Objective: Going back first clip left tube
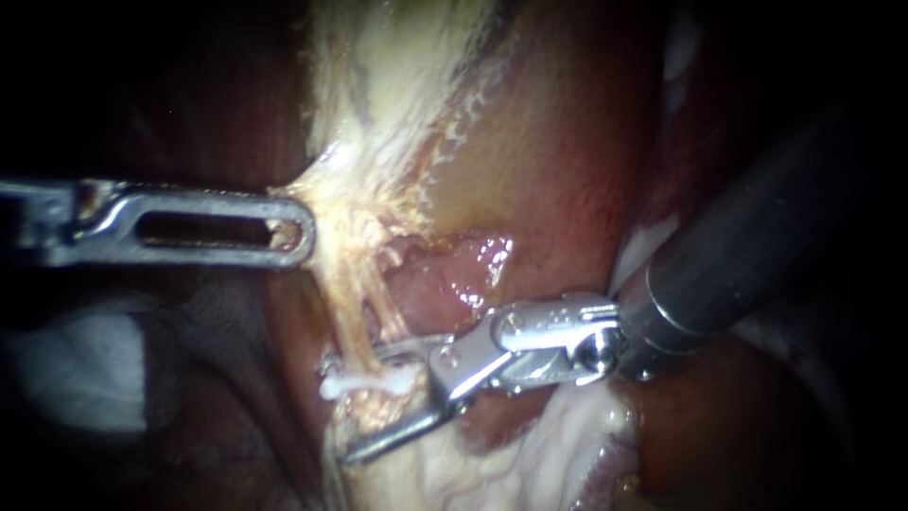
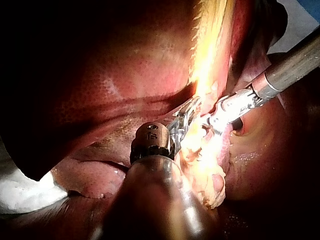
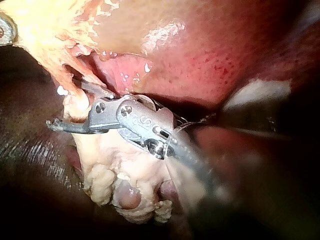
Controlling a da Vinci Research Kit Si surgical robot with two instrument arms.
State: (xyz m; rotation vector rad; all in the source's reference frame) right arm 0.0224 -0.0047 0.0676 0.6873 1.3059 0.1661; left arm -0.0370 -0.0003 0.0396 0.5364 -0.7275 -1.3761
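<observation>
- Looking done as to clipping: white clip [image 1: 371, 383] seated crosswise on a pale tube [image 1: 352, 312], near and slightly left of centre.
- Straddling that clip, hand of right instrument [image 1: 364, 402]: spread wide, one half just beyond the clip, the other nearer, gripping nothing.
- Remaining, by judgement: withdrawing that hand rightward, clear of clip and tube.
- Farther off to the left, hand of left instrument [image 1: 298, 232] clamped on pale tissue [image 1: 369, 218], holding strands taut.

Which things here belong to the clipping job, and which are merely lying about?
Job: right instrument, jaws open; white clip; tube; left instrument, jaws shut on pale tissue.
Lying about: white material; liver.
</observation>
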